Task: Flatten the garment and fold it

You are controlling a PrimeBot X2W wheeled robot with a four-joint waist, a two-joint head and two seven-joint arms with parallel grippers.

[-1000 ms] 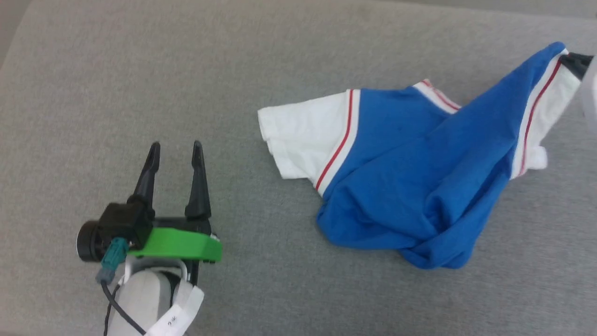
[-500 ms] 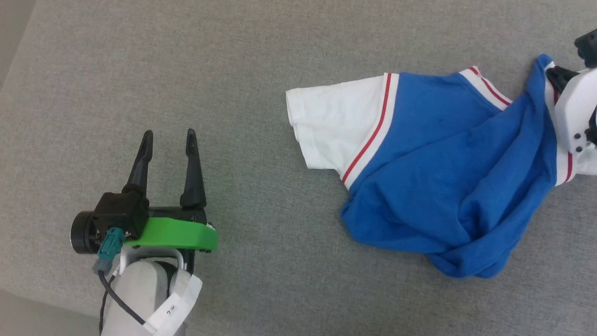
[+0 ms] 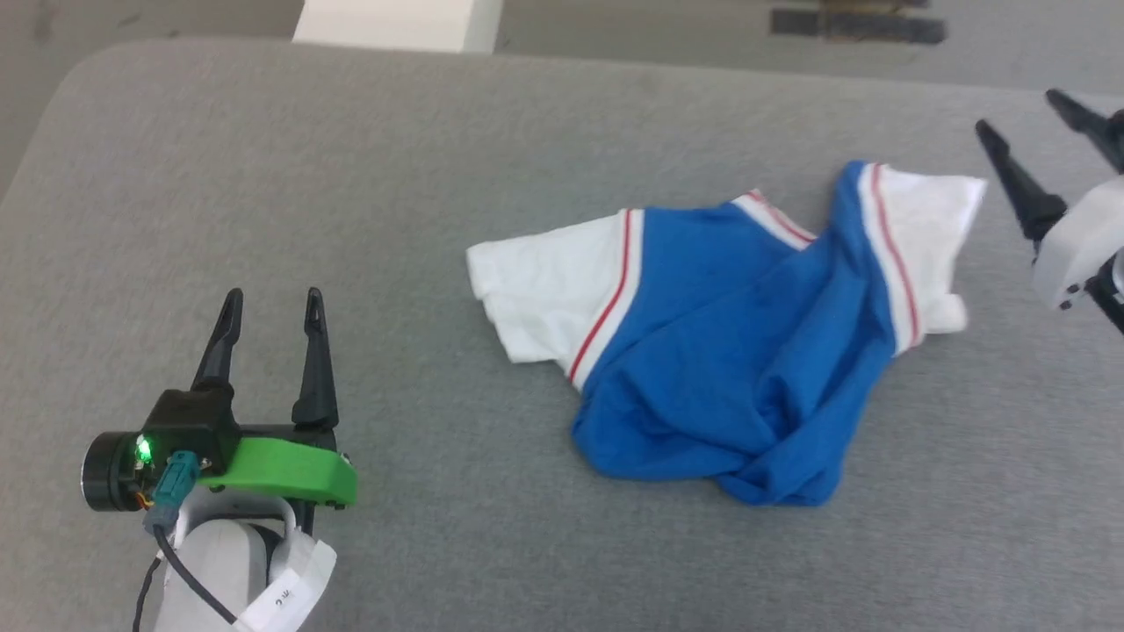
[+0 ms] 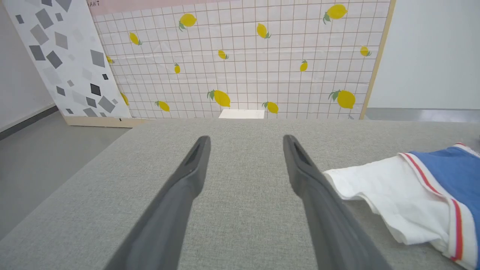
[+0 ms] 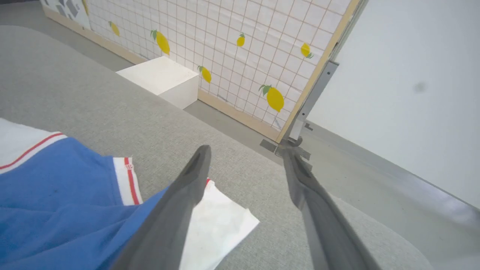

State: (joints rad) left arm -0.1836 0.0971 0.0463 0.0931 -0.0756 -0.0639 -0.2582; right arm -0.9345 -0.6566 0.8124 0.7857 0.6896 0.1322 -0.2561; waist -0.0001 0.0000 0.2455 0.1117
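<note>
The garment (image 3: 720,351) lies crumpled on the grey table (image 3: 421,175), right of centre: a blue body bunched toward the front, and a white sleeve with red stripe trim spread at each side. My left gripper (image 3: 272,298) stands open at the lower left, well clear of the left sleeve (image 4: 382,187). At the right edge my right gripper (image 3: 1019,112) is open, just beyond the right sleeve (image 5: 217,221) and holding nothing. In the right wrist view the garment (image 5: 56,195) lies to the left of and below the right gripper (image 5: 245,150). The left gripper (image 4: 246,138) has bare cloth-covered table between its fingers.
Off the table's far edge a white box (image 3: 395,22) stands on the floor. Behind it is a lemon-patterned panel (image 4: 243,56). The table's rounded left corner (image 3: 79,79) is at the far edge, well beyond my left arm.
My right gripper has opened and let go of the garment's right sleeve, which has dropped flat onto the table. The head camera has shifted. The left gripper stays open.
</note>
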